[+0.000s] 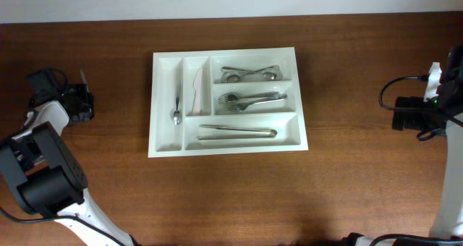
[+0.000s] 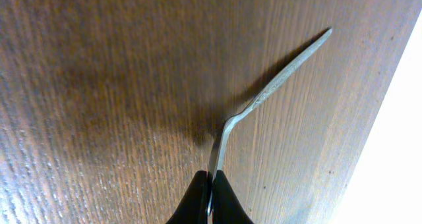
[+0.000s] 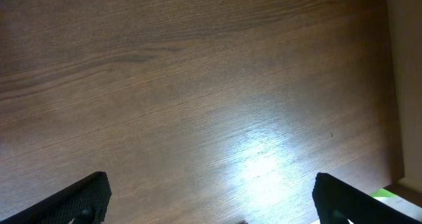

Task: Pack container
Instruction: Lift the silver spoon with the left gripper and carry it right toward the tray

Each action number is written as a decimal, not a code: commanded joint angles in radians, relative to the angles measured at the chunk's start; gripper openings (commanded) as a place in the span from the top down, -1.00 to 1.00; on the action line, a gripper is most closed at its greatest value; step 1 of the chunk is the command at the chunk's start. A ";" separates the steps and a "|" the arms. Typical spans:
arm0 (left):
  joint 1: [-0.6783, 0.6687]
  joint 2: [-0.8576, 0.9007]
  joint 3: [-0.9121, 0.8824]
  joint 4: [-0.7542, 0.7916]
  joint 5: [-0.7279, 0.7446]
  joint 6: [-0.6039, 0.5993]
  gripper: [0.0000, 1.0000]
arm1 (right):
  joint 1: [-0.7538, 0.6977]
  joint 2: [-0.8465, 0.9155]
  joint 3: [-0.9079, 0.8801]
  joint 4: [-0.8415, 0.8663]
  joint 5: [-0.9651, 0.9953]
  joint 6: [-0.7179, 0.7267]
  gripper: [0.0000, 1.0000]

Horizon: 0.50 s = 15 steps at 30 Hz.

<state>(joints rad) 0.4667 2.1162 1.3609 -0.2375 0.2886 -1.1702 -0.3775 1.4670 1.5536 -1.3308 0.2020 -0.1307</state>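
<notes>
The container point(image 1: 168, 76), a large white cutlery tray, lies in the middle of the table. It holds a spoon point(image 1: 176, 112), a white knife point(image 1: 197, 90), spoons point(image 1: 249, 74), forks point(image 1: 252, 100) and a long metal utensil point(image 1: 237, 132), each kind in its own compartment. My left gripper point(image 2: 210, 197) is shut on a thin metal cutlery piece point(image 2: 277, 82) above the table at the far left, well clear of the tray; it also shows in the overhead view point(image 1: 78, 101). The end held in the jaws is hidden. My right gripper point(image 3: 211, 204) is open and empty at the far right point(image 1: 399, 114).
The brown wooden table point(image 1: 231, 195) runs to a white wall at the back. The table's edge shows close to the left gripper point(image 2: 389, 118). The right arm's cables point(image 1: 394, 87) hang at the far right.
</notes>
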 commanded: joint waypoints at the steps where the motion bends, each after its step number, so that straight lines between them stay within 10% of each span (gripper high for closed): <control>1: 0.000 0.010 0.039 0.003 0.039 0.085 0.96 | -0.003 -0.019 0.000 0.000 0.016 0.008 -0.98; 15: -0.002 0.010 0.193 0.003 0.294 0.452 0.96 | -0.003 -0.019 0.000 0.000 0.016 0.009 -0.98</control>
<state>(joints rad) 0.4667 2.1189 1.5166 -0.2382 0.4683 -0.8349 -0.3775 1.4670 1.5536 -1.3308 0.2020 -0.1310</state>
